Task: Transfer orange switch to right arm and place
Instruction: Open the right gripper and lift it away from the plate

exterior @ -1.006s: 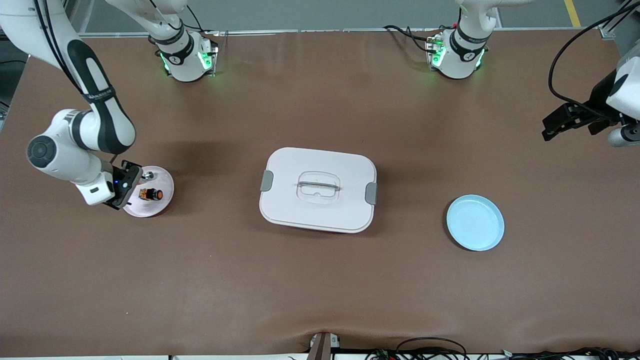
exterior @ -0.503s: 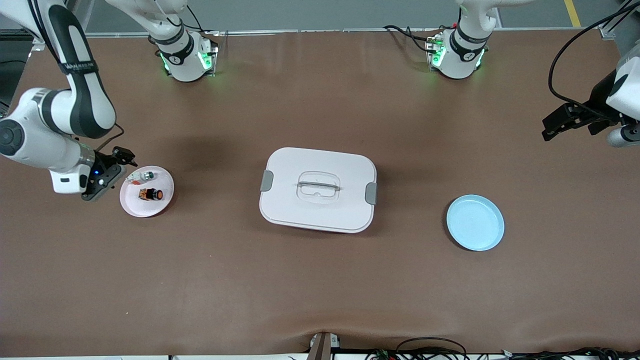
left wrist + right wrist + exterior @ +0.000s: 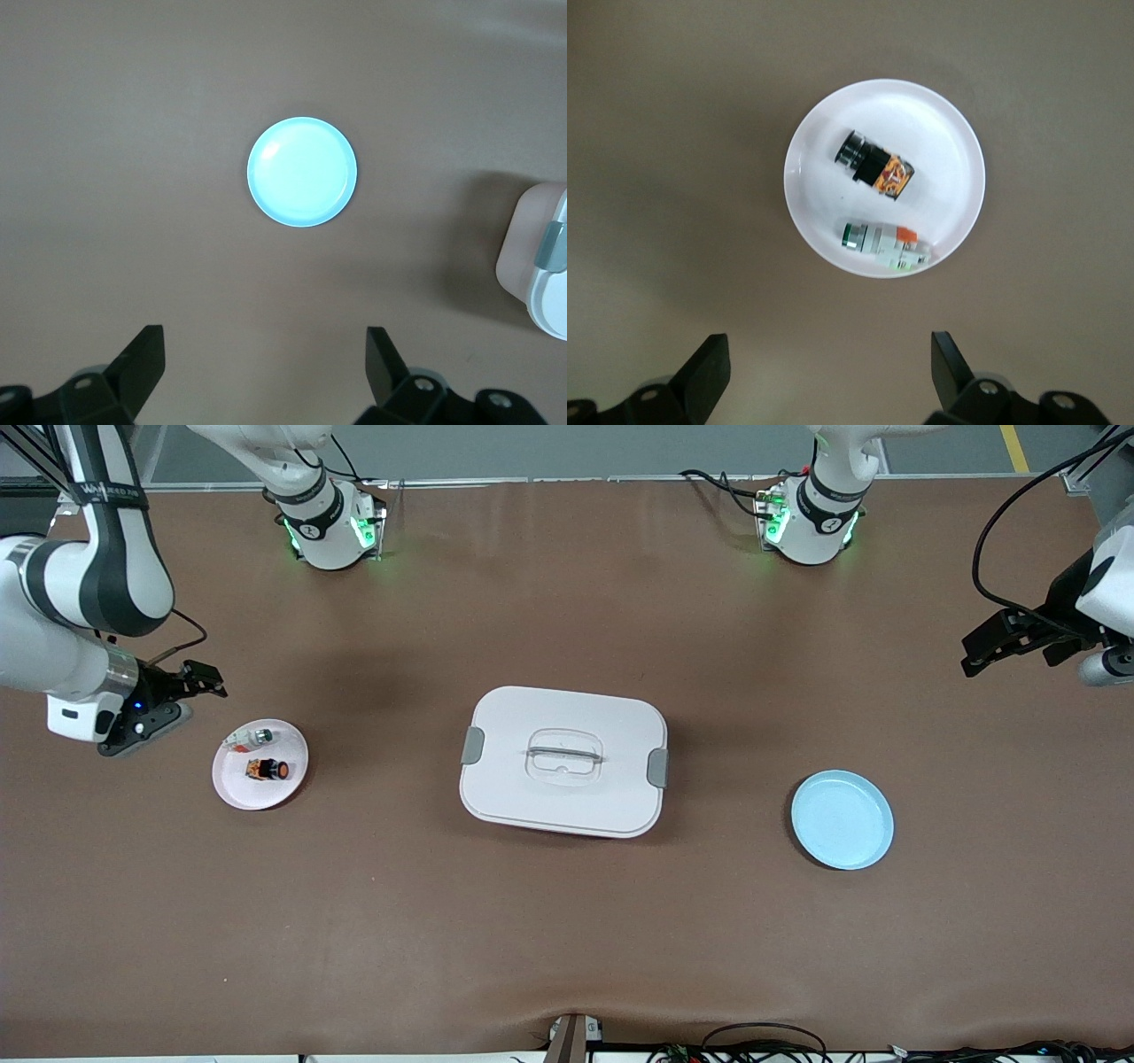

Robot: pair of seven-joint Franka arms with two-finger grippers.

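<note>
Right gripper [image 3: 205,682]: jaws spread wide, empty, hung over bare table beside the pink plate [image 3: 239,790], toward the right arm's end. Orange switch [image 3: 267,769]: lay on its side on that plate, well clear of the jaws, beside a silvery-white part [image 3: 251,737]. White lidded box [image 3: 563,760]: mid-table. Blue plate [image 3: 842,819]: empty. Left gripper [image 3: 992,642]: jaws spread wide, empty, waited at the left arm's end.

left pincer [image 3: 974,657]: raised, fingers apart | right pincer [image 3: 202,680]: raised, fingers apart
</note>
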